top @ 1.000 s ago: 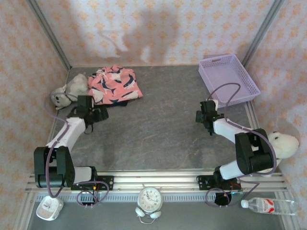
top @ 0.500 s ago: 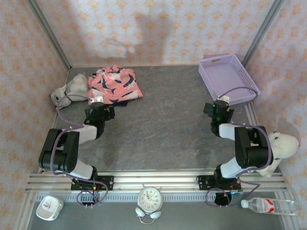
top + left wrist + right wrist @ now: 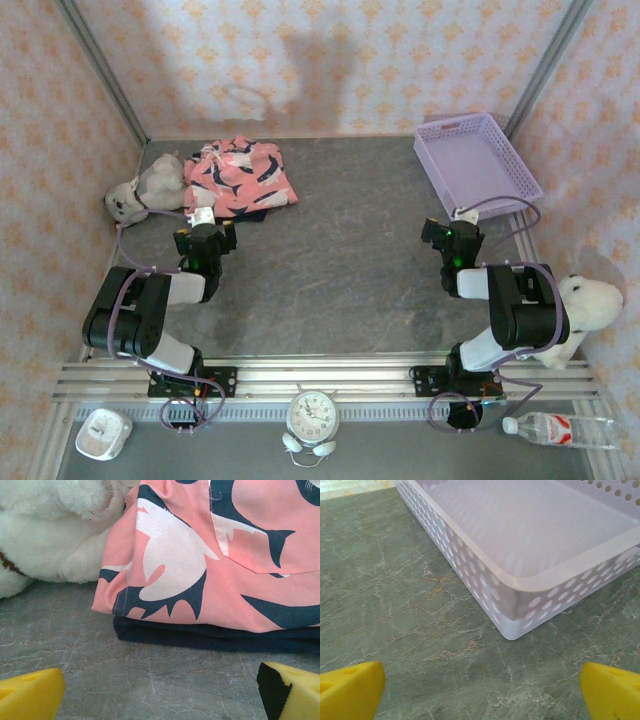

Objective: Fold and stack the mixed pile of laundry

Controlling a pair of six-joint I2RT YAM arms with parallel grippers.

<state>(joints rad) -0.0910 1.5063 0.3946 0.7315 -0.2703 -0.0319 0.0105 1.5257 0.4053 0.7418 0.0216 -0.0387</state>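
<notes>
The laundry lies folded in one stack at the table's back left. The salmon-pink garment (image 3: 240,175) with navy-and-white shapes is on top, and the dark navy garment (image 3: 258,213) shows as a thin edge beneath it. In the left wrist view the pink garment (image 3: 200,555) rests flat on the navy layer (image 3: 210,637). My left gripper (image 3: 205,228) sits low just in front of the stack, open and apart from it, its yellow pads (image 3: 30,695) wide with bare table between them. My right gripper (image 3: 452,232) is open in front of the basket's near corner, holding nothing.
A lavender lattice basket (image 3: 530,185) stands at the back right; its near corner (image 3: 512,627) is close ahead of my right gripper (image 3: 480,692). A grey and white plush toy touches the stack's left side. Another white plush (image 3: 590,305) sits at the right edge.
Both arms have shifted only a little. The left gripper has edged slightly toward the stack and the right one has swung toward the basket. Both stay open.
</notes>
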